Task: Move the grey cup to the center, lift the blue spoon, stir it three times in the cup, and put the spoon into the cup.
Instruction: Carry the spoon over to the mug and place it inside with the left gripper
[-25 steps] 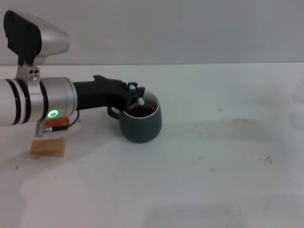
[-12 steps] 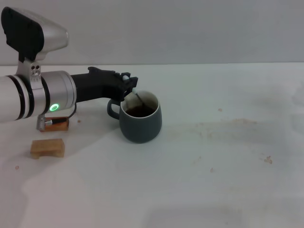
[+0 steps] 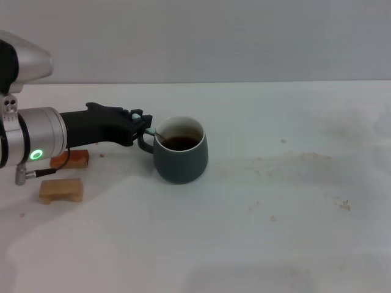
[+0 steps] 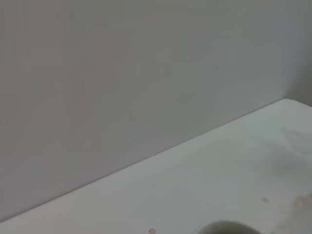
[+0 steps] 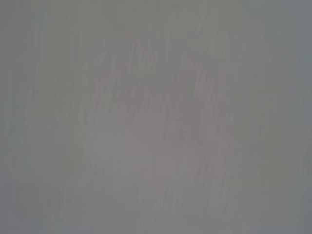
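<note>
Left of the cup (image 3: 180,150), the left gripper (image 3: 142,122) has backed off from over the rim within the last second; it now sits just beside the handle, clear of the mug. Spoon (image 3: 155,133) is in the cup, its pale handle tip poking over the left rim toward the gripper. Reads as task near done. The fingers still touch the spoon tip, but can't tell from these views whether they are parted or closed. Right gripper isn't visible.
</note>
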Controlling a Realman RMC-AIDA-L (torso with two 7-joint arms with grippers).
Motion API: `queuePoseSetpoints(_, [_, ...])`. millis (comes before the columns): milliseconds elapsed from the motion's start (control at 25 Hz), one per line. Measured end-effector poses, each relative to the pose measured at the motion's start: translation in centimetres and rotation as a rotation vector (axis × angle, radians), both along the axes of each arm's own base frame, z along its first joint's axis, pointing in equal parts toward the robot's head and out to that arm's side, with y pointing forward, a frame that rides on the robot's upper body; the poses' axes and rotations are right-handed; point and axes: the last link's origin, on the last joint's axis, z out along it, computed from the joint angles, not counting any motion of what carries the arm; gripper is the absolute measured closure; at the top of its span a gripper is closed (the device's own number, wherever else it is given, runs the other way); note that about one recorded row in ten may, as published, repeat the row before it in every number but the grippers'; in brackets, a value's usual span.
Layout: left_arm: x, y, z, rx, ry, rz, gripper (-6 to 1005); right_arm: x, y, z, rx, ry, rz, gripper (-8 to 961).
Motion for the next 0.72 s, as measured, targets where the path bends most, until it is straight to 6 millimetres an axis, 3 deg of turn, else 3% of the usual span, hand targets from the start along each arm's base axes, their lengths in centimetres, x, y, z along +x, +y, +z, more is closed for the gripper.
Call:
queuePoseSetpoints(160, [0.1,-0.7,0.2,-0.010,-0.005,-0.006,817,-0.1,0.1,0.0,0.000,0.000,0.002,887])
queuePoseSetpoints(720, [2.4,-1.3,-2.3,-0.086,-0.046,-0.065,818,-0.3,0.1,0.1,0.003,-0.003,0.009,887])
